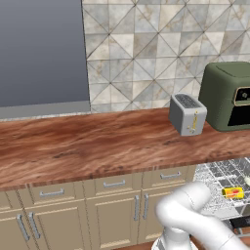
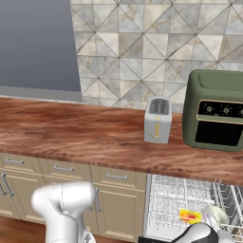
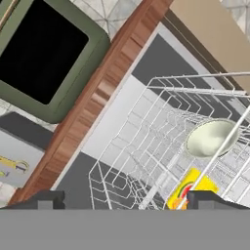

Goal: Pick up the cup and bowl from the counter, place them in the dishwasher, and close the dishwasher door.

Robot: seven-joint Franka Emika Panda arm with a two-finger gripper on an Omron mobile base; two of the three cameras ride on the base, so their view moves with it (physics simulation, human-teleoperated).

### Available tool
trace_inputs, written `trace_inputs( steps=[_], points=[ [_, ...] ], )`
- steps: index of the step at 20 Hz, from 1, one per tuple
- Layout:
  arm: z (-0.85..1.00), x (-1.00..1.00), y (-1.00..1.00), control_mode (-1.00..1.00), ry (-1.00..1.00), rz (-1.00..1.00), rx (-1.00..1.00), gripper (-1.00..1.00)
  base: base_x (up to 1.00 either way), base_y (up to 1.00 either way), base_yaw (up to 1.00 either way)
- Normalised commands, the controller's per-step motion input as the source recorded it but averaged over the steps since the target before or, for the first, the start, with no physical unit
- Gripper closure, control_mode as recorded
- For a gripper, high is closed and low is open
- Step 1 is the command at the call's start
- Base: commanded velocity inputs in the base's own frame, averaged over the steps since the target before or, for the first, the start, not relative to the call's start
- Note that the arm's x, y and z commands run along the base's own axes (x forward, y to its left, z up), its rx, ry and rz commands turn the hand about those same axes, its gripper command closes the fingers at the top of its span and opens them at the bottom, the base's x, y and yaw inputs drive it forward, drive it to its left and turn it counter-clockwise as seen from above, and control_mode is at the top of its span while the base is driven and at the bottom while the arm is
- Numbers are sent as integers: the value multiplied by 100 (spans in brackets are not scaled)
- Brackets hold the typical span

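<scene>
The gripper (image 3: 125, 200) stands wide and holds nothing, poised over the dishwasher (image 3: 146, 146). The cup (image 3: 191, 188) lies in the wire rack below its right fingertip; the bowl (image 3: 211, 138) rests beyond, right.

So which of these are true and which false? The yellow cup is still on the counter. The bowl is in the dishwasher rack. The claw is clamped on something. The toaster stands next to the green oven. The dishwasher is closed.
1. The cup is on the counter. False: it lies in the wire rack of the dishwasher.
2. The bowl is in the dishwasher rack. True.
3. The claw is clamped on something. False: its jaws stand wide apart, with nothing between them.
4. The toaster stands beside the green oven on the counter. True.
5. The dishwasher is closed. False: it is open, with the rack exposed.
</scene>
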Motion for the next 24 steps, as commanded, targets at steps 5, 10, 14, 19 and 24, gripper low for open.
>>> trace_inputs(
  steps=[5,10,14,19,24],
  points=[
    [19,-57,40,-100,-16,0,0,-100,0,0,0],
    [15,-68,26,-100,-18,0,0,-100,0,0,0],
    [4,-66,11,-100,-17,0,0,-100,0,0,0],
    [0,-56,4,-100,-13,0,0,-100,0,0,0],
    [-9,-49,1,-100,-11,2,0,-100,0,0,0]
  ],
)
